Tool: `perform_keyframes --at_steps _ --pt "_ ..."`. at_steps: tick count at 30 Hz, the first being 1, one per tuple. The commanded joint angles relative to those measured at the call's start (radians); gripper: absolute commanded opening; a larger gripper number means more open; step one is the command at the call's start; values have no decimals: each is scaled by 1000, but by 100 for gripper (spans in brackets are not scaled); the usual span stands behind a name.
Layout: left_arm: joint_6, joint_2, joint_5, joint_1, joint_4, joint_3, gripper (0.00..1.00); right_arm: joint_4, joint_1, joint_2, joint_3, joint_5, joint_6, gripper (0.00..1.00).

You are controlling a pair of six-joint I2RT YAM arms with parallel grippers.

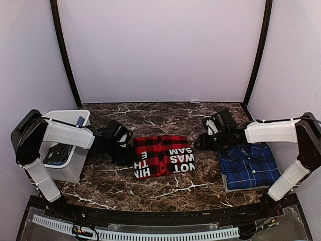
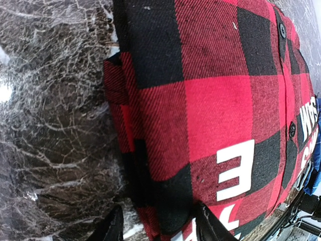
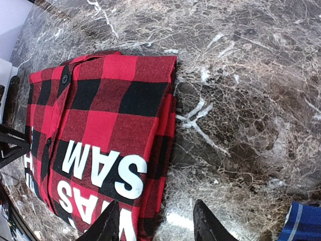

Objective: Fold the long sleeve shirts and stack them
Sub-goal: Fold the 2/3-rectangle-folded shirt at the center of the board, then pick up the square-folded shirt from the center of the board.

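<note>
The red-and-black checked shirt [image 1: 164, 155] lies folded flat at the table's middle, white letters on top. It fills much of the left wrist view [image 2: 210, 100] and shows in the right wrist view [image 3: 100, 115]. My left gripper [image 1: 129, 147] is open at the shirt's left edge, its jaws either side of that edge [image 2: 158, 226]. My right gripper [image 1: 198, 143] is open at the shirt's right edge, one finger over the cloth, the other over bare table [image 3: 156, 223]. The blue-and-navy plaid shirt [image 1: 249, 165] lies folded at the right, beside the right arm; a corner shows in the right wrist view [image 3: 303, 221].
A white bin [image 1: 70, 114] stands at the left behind the left arm, with dark cloth inside. The tabletop is dark brown marble [image 1: 165, 115]. A black rail runs along the near edge [image 1: 150, 216]. Pale walls close in the back and sides.
</note>
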Motion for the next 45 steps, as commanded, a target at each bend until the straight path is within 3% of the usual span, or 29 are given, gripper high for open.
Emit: perform_keyframes --at_steps 1,20,27,36,45 --pt "-25 0 5 3 41 -35 47 23 7 -59 -35 26 67 47" --pt "-77 -3 -5 0 111 -88 38 12 73 -126 -88 66 87 48" --pt "-78 -35 -77 0 33 -79 44 33 116 -124 -96 71 79 47" --pt "-94 7 -60 0 59 -78 43 44 180 -29 -51 111 64 34" --pt "-112 34 -30 0 93 -88 42 14 229 69 -86 153 91 32"
